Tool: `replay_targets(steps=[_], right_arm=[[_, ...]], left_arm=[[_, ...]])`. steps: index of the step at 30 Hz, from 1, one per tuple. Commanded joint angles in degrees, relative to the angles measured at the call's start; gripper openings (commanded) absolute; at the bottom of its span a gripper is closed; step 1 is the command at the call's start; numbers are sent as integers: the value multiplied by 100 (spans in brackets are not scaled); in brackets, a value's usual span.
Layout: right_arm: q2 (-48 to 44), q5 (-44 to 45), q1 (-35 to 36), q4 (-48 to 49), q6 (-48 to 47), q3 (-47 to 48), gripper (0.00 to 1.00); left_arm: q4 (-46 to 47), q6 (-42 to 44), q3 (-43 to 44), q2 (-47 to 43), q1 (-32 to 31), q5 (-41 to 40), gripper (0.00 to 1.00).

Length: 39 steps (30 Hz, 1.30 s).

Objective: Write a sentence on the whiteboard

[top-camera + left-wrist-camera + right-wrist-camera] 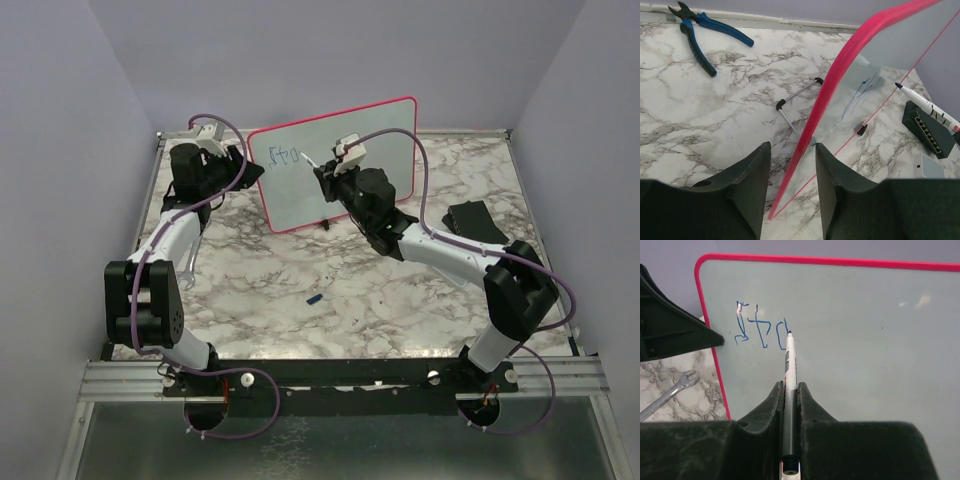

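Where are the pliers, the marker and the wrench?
pliers [725,31], left wrist view, upper blue handle.
marker [789,360], right wrist view, white barrel.
wrench [665,398], right wrist view, shaft.

My left gripper [792,147] and right gripper [790,386] are matt black plastic, faintly grainy. The whiteboard [865,340] has a smooth, glossy face that catches soft glints, and its pink-red frame [840,261] looks like smooth plastic. The marker [790,357] has a glossy white plastic barrel. The table [330,270] is a smooth marble-patterned top with a low sheen. Far left, the pliers [700,30] have dark metal jaws and blue rubbery-looking handles. The wrench [670,391] is bare bright metal.
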Motion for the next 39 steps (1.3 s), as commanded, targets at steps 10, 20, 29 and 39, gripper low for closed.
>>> replay_targets(steps=[10,20,29,39], right_arm=[[271,160,14,26,-72,366,0],[367,280,14,11,-71,394,1],[425,343,14,-19,-70,373,1],[331,404,14,-14,-5,173,1]], left_arm=[[167,9,112,129,-260,142,34],[172,60,103,132,-285,134,26],[164,141,85,130,-288,133,20],[91,245,94,128,-304,124,18]])
